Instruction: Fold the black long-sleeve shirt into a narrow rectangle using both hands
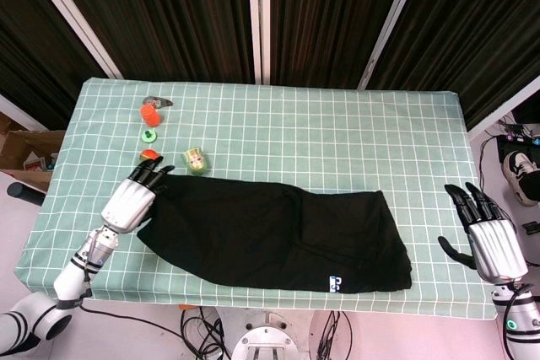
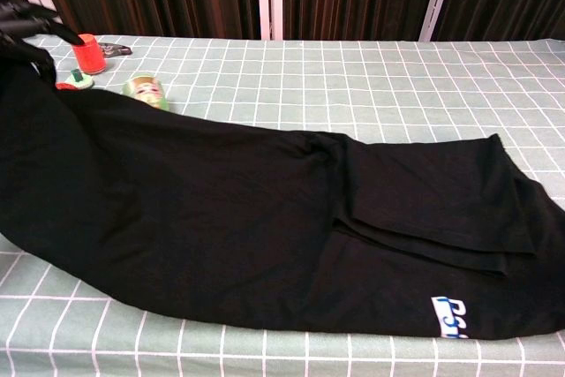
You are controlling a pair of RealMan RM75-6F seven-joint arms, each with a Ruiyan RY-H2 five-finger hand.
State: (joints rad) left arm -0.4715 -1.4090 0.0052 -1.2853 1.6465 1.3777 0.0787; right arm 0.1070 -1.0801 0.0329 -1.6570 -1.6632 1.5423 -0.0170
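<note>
The black shirt (image 1: 278, 238) lay across the near half of the bench (image 1: 337, 137), on the green checked cloth, with a small white and blue label (image 1: 335, 283) close to its front edge. The left hand (image 1: 133, 198) gripped the shirt's left end and held that end raised off the bench. The right hand (image 1: 489, 238) hung over the right end of the bench with its fingers spread, holding nothing and touching nothing. A small green nesting doll (image 1: 196, 160) lay on its side just behind the shirt. An orange cup (image 1: 149, 114) stood further back.
</note>
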